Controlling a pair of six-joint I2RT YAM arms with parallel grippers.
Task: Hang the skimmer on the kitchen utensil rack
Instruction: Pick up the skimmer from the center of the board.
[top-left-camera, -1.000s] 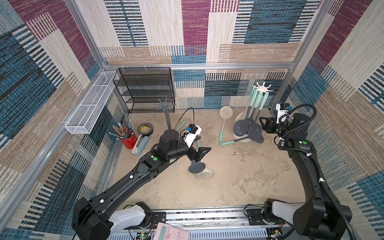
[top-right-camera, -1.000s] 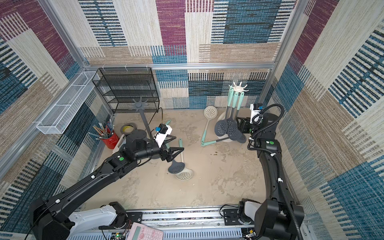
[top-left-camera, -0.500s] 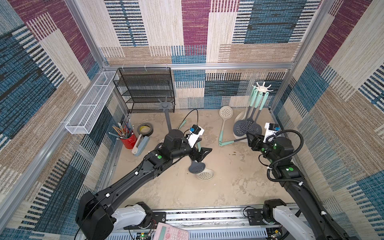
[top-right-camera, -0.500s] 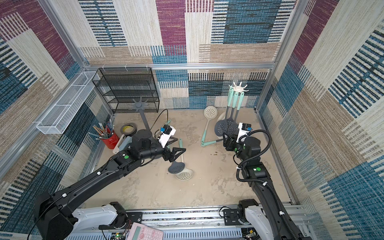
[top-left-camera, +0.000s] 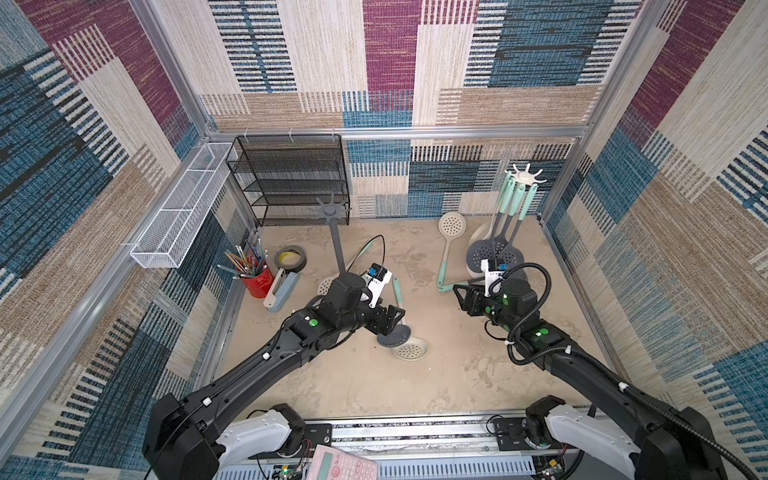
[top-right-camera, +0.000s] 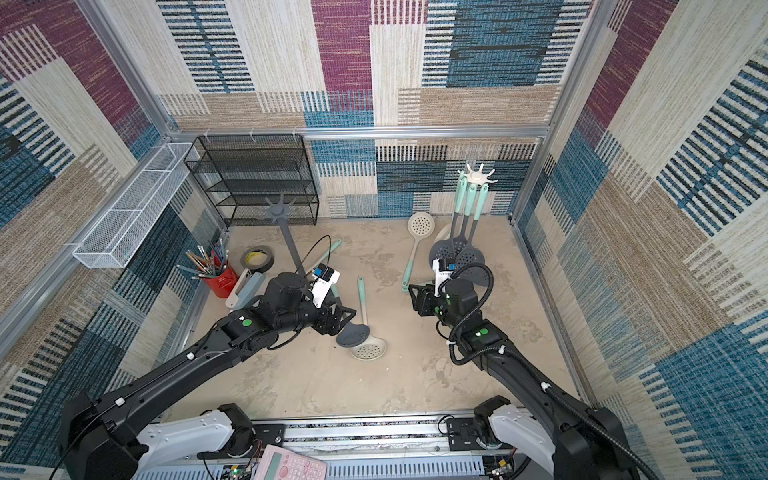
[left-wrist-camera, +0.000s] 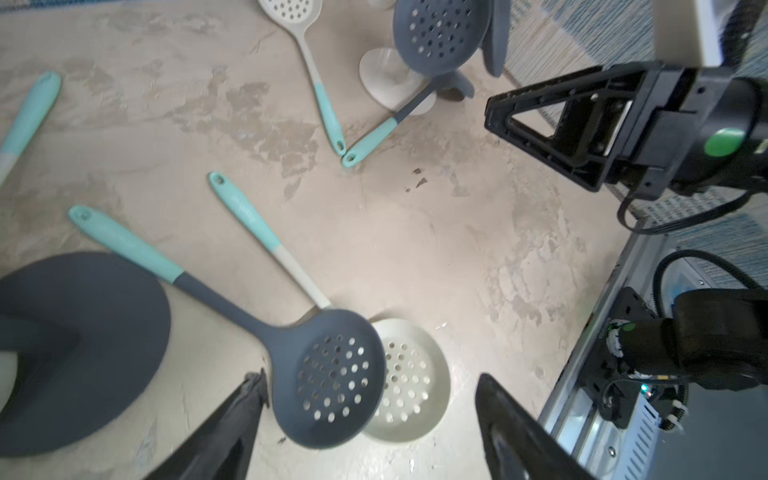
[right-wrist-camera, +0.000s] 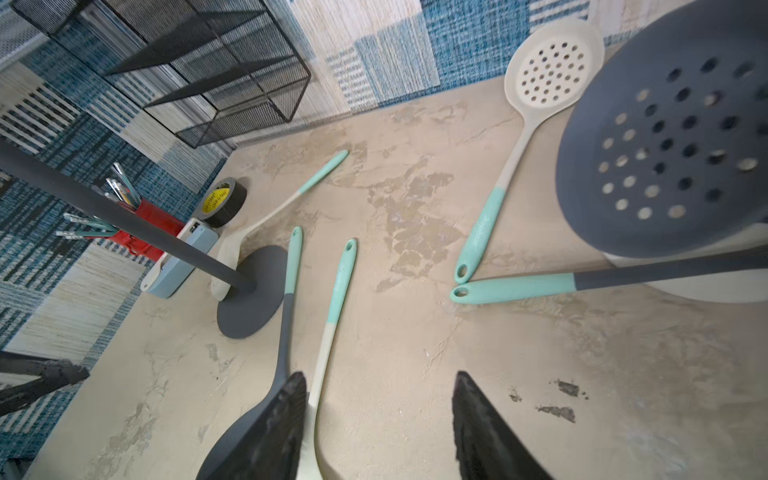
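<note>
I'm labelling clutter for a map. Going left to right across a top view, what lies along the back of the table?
Wire basket, red pencil cup, tape roll, grey rack, cream skimmer, white rack.

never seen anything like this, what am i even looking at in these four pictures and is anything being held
These are two black robot arms, each ending in a two-fingered gripper. Two pictures look down on the whole scene; two come from cameras on the arms' wrists. On the table lie loose skimmers, one grey skimmer resting over a cream skimmer. A grey rack stands bare; a white rack carries three hanging skimmers. The left gripper and the right gripper are open, holding nothing.
</note>
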